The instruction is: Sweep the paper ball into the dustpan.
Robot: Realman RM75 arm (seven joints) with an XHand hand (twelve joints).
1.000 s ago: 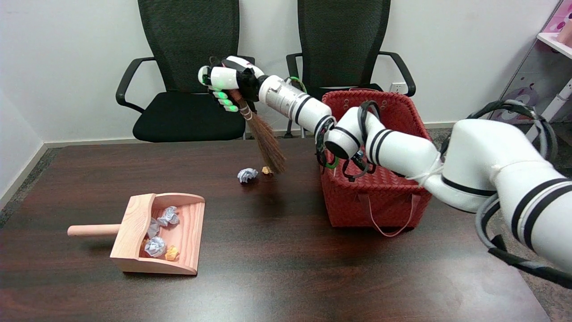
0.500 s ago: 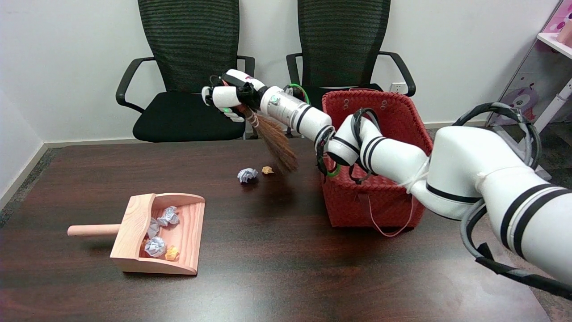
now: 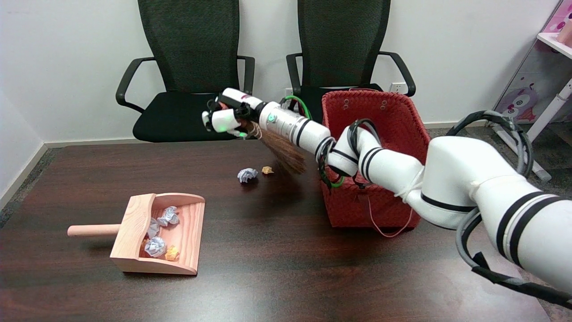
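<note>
At the lower left of the frame the wooden dustpan [image 3: 172,237] lies flat on the bench [image 3: 277,268], its round handle pointing left and its open mouth facing right. Several crumpled scraps already sit inside it, grey-white and orange.

Toward the middle of the frame, well apart from the dustpan and up-right of it, the paper ball [image 3: 247,175] rests on the bare wood, a grey-white crumple, with a smaller orange scrap [image 3: 267,170] just beside it on the right. It looks very light and soft, likely to skid or roll at the slightest brush and to bounce off a hard flick, so a slow, low stroke should suit it better than a swat. No grasp on the paper is called for; the hold belongs on the broom.

Just right of the scraps the small broom [image 3: 286,154] hangs at a slant, brown bristles splayed and apparently springy, tips close to the bench. The robot hand [image 3: 225,118] has its fingers wrapped tight round the bound top of the broom, above the ball.

The bench is dark, smooth and glossy, so it should offer little friction. A red woven basket [image 3: 380,134] stands at centre right, close behind the bristles. Two black office chairs [image 3: 187,67] and a white wall fill the top.
</note>
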